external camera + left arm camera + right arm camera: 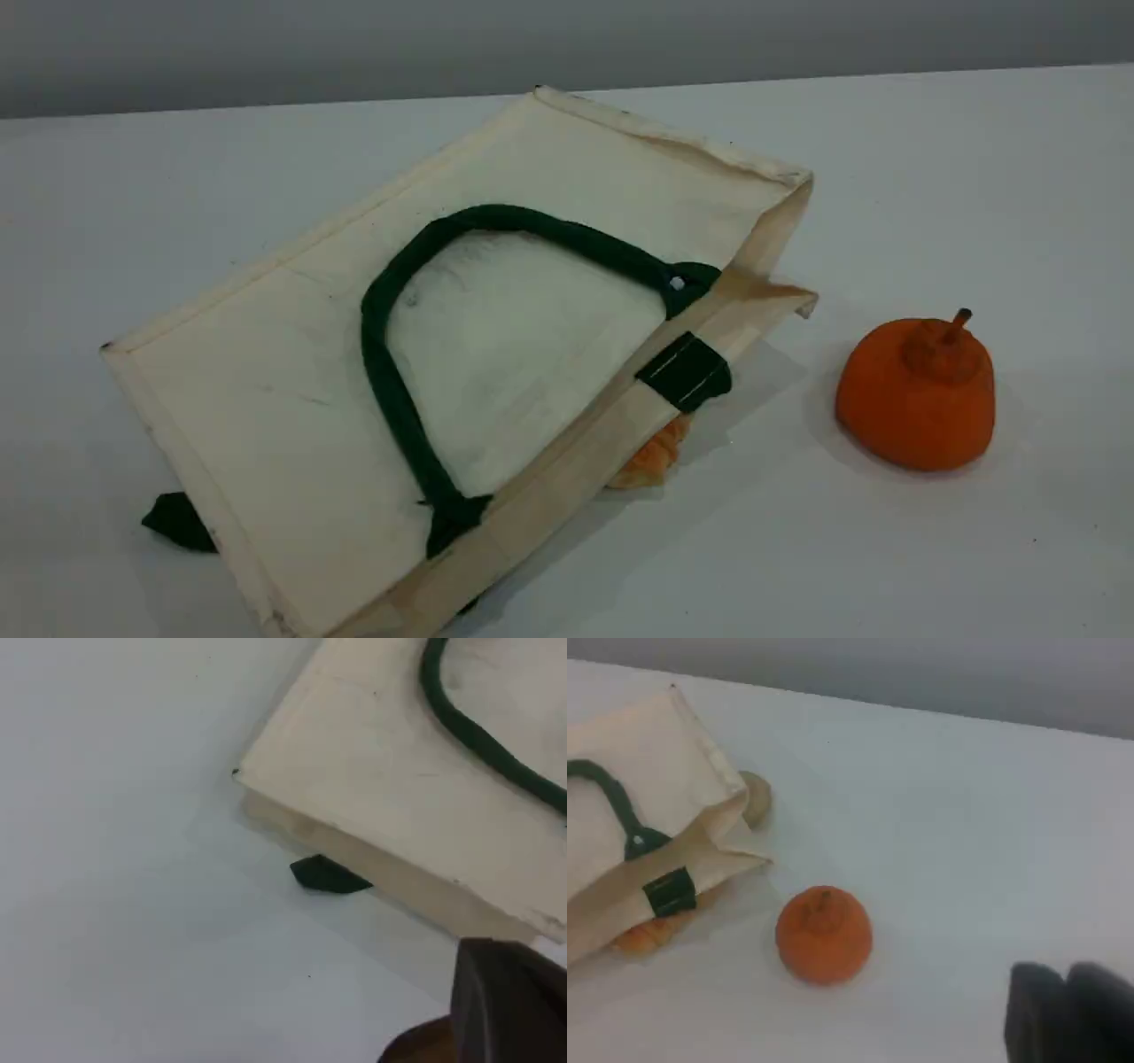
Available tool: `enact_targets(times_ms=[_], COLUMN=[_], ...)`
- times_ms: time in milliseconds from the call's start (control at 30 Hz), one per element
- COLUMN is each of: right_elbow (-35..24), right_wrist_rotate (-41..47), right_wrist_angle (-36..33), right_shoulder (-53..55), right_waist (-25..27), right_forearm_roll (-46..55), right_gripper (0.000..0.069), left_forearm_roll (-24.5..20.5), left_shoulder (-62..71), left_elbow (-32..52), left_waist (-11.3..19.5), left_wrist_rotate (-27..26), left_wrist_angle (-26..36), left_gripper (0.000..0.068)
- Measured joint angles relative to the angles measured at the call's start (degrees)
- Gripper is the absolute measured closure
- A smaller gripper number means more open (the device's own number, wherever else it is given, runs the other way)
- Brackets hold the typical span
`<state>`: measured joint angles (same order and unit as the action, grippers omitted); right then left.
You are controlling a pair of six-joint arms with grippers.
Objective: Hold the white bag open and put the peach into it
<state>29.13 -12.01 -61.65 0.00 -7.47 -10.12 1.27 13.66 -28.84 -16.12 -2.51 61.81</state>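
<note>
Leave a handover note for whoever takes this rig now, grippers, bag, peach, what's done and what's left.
Left gripper: shut, empty, near the white bag's corner.
Right gripper: shut, empty, over bare table near the orange stemmed fruit.
Bag: lying flat, mouth toward the orange fruit, green handle on top. Something orange pokes out under its rim; a beige ball lies behind it.
Peach: not visible in any view.
Done: nothing. Left: find the peach, open the bag, put it in.
</note>
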Motion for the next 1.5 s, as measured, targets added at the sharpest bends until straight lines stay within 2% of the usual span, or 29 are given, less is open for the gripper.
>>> enact_targets(times_ms=[300, 367, 600, 833, 1500], right_elbow=[0.0, 0.0, 0.0, 0.0, 0.0], right_wrist_rotate=[0.0, 0.0, -0.1, -0.1, -0.1], right_wrist_angle=[0.0, 0.0, 0.0, 0.0, 0.0], right_shoulder=[0.0, 0.0, 0.0, 0.0, 0.0], right_waist=[0.0, 0.0, 0.0, 0.0, 0.0], right_forearm_roll=[-0.1, -0.1, -0.2, -0.2, -0.2], right_gripper=[0.0631, 0.0628, 0.0617, 0.0605, 0.0584], left_forearm_roll=[0.0, 0.0, 0.1, 0.2, 0.3], left_shoulder=[0.0, -0.1, -3.4, -8.8, -13.7], left_elbow=[0.0, 0.0, 0.0, 0.0, 0.0], left_waist=[0.7, 2.7, 12.7, 18.3, 18.4], left_wrist_rotate=[0.0, -0.1, -0.1, -0.2, -0.1], left_wrist_angle=[0.0, 0.0, 0.0, 0.1, 0.1], left_gripper=[0.0654, 0.0652, 0.0644, 0.0638, 0.0619])
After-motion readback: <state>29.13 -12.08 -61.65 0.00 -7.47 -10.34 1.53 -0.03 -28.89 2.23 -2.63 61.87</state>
